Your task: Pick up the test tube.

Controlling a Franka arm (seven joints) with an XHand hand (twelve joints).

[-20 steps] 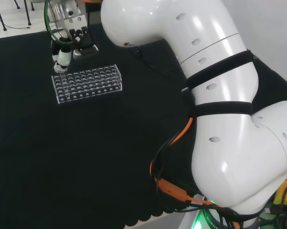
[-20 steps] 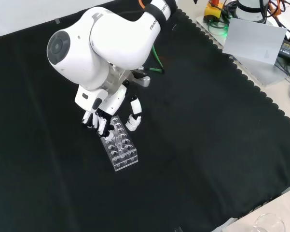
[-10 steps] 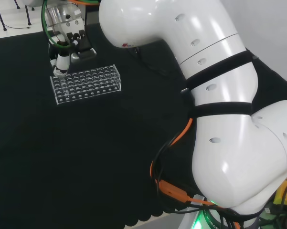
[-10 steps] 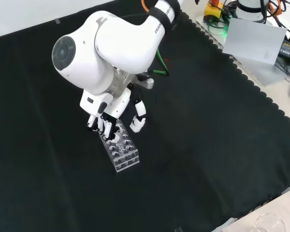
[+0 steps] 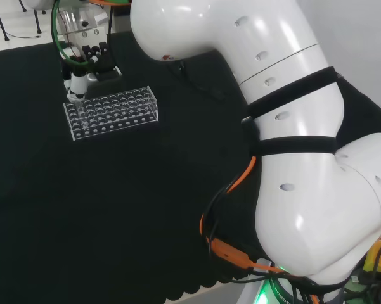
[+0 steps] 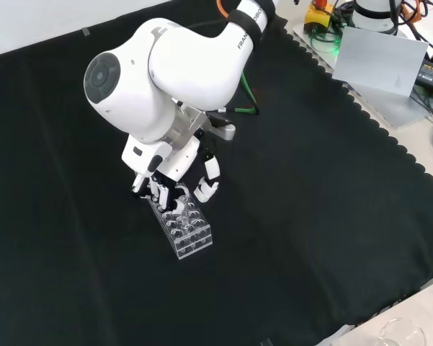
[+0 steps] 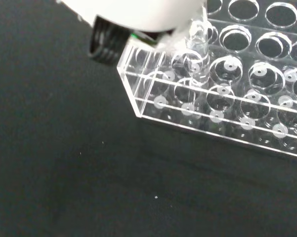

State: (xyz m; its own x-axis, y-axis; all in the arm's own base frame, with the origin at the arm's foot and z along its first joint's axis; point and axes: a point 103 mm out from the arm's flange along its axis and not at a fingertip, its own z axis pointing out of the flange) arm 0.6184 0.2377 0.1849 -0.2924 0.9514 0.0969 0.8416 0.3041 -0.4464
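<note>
Since a second ago the hand (image 6: 162,189) has shifted along the rack (image 6: 184,231), fingers (image 5: 80,84) curled round the tube (image 7: 197,52), but lifting has not begun.

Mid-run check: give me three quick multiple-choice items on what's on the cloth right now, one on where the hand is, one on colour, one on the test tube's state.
1. Where is the hand?
A. at one end of the rack
B. far from the rack
C. off the cloth

2. What does the rack look like?
A. red
B. clear
C. blue

3. How is the test tube?
A. lying on the cloth
B. standing in a rack hole
C. broken

Key: 1 A, the front view shows the fingers at the rack's lower end. 2 B, the black cloth shows through it. 3 B, the wrist view shows it upright in a hole near the corner.
</note>
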